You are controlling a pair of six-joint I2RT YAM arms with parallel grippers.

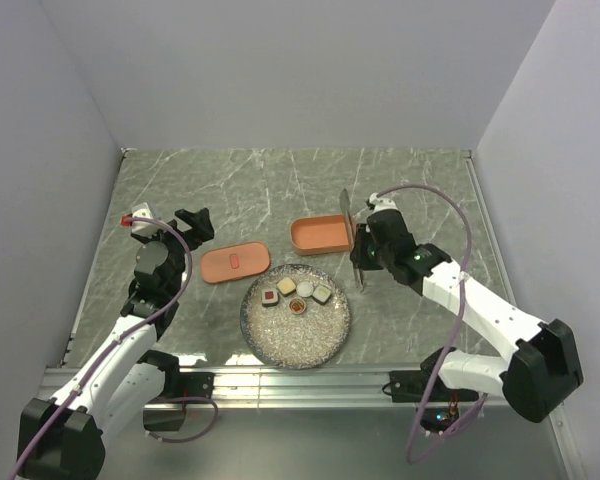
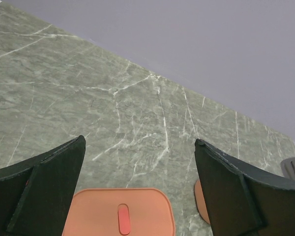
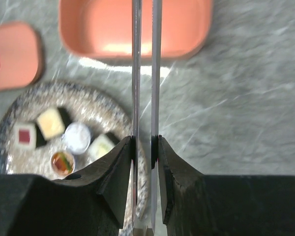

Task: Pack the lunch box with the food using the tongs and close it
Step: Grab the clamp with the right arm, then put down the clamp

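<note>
The right gripper (image 3: 145, 145) is clenching the thin grey metal tongs (image 3: 136, 73) between its dark fingers, pressing the two slender arms close together. Their tips are reaching over the small salmon-orange oblong plastic lunch box (image 3: 177, 29), which is sitting with nothing in it on the marbled grey table (image 1: 230, 190). The five bite-size sushi-like food pieces (image 3: 51, 123) are all lying on the round speckled grey plate (image 3: 93, 108), just beside the box. The left gripper (image 2: 140, 142) is hanging released, jaws wide apart, above the flat salmon-orange lid (image 2: 119, 216) and holding nothing.

By my reading, the packing itself is not yet begun and the first pick is still to come. The next move is calling for easing the squeeze so the tong arms spread, swinging the tips down to the plate, straddling one piece and pinching it gently
</note>
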